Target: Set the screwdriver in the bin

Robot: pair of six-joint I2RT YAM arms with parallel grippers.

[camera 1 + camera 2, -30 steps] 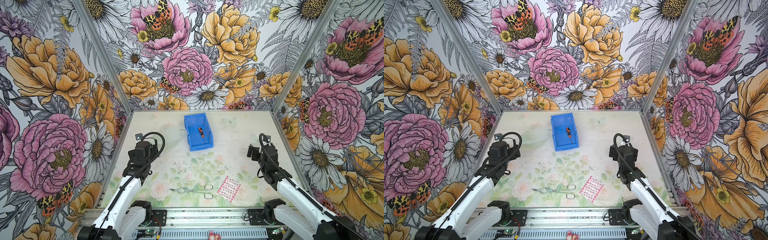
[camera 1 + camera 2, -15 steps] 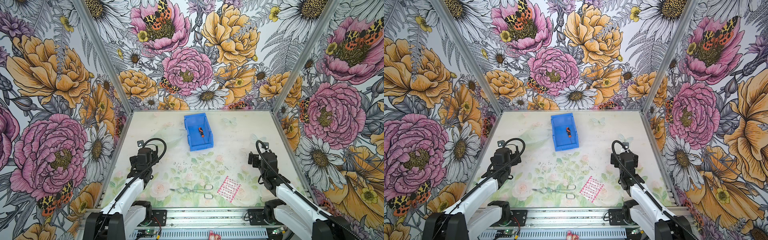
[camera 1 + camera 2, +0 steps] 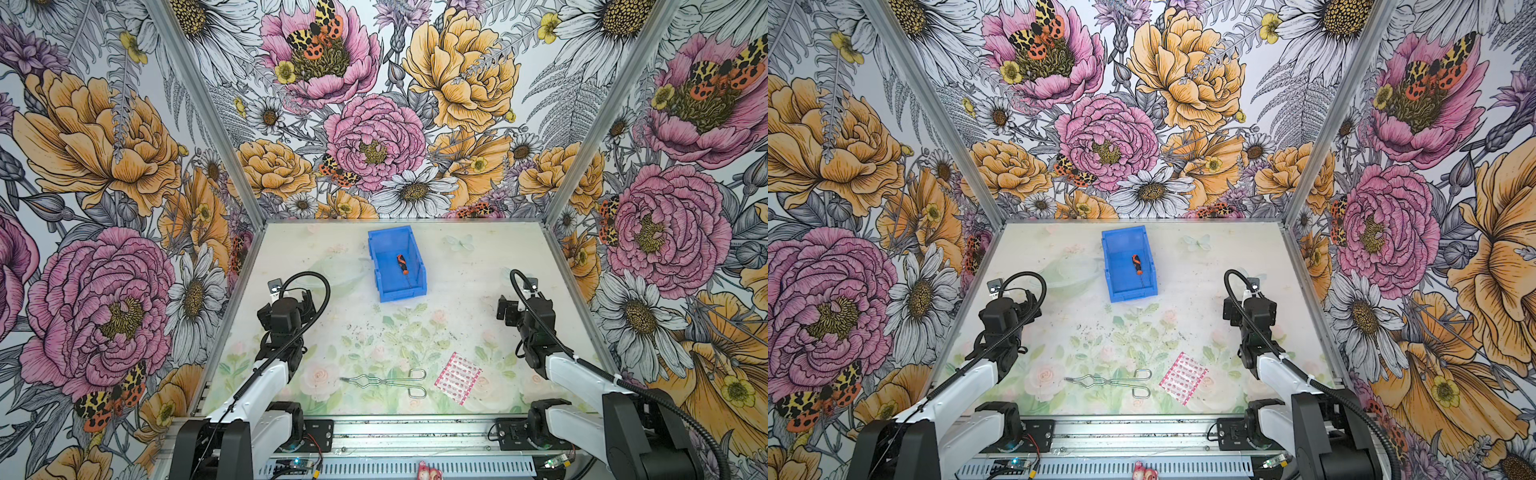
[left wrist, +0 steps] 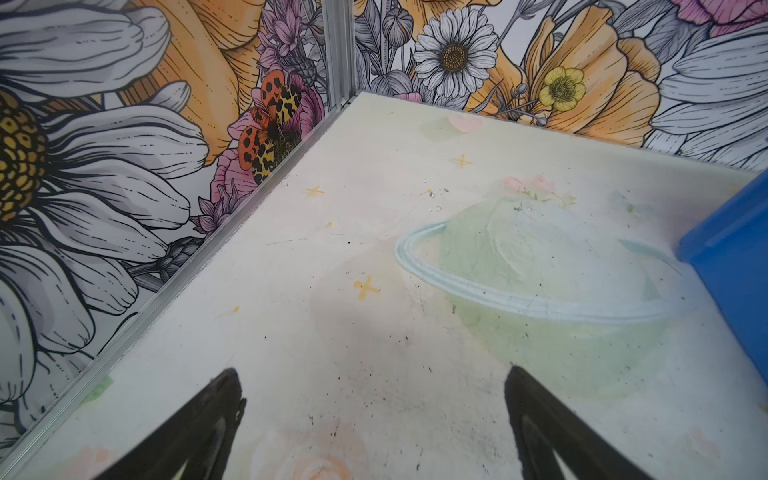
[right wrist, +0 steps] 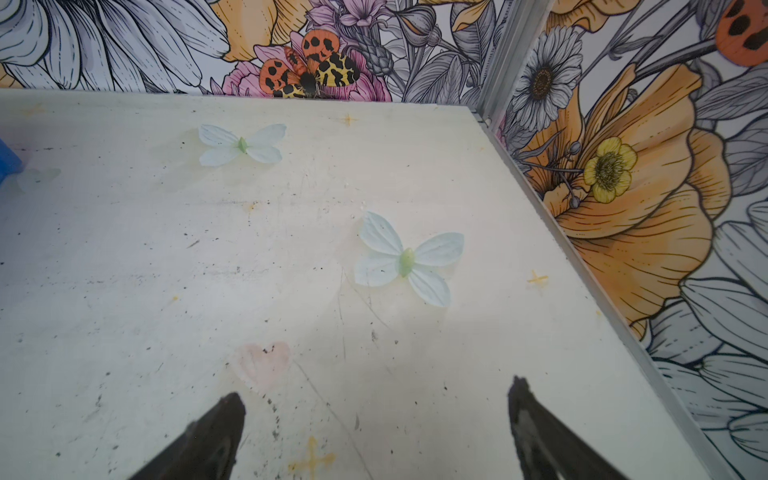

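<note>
The screwdriver (image 3: 401, 264) is seen lying inside the blue bin (image 3: 404, 293), near the far edge of the worktop (image 3: 457, 328). The left tool (image 4: 372, 376) and right tool (image 5: 376, 392) are held spread, empty. The screwdriver is judged light and stiff; its orange-and-black handle would be gripped, not the thin, slippery shaft.

Left arm (image 3: 266, 382): white link shells alternating with black joint housings; right arm (image 3: 577, 370) matching. Black ribbed cable (image 3: 311, 274) arching over each wrist. Tapered black fingers (image 4: 195, 432) finishing each arm. Black base blocks (image 3: 286, 422) sitting on a silver slotted rail (image 3: 415, 440).
</note>
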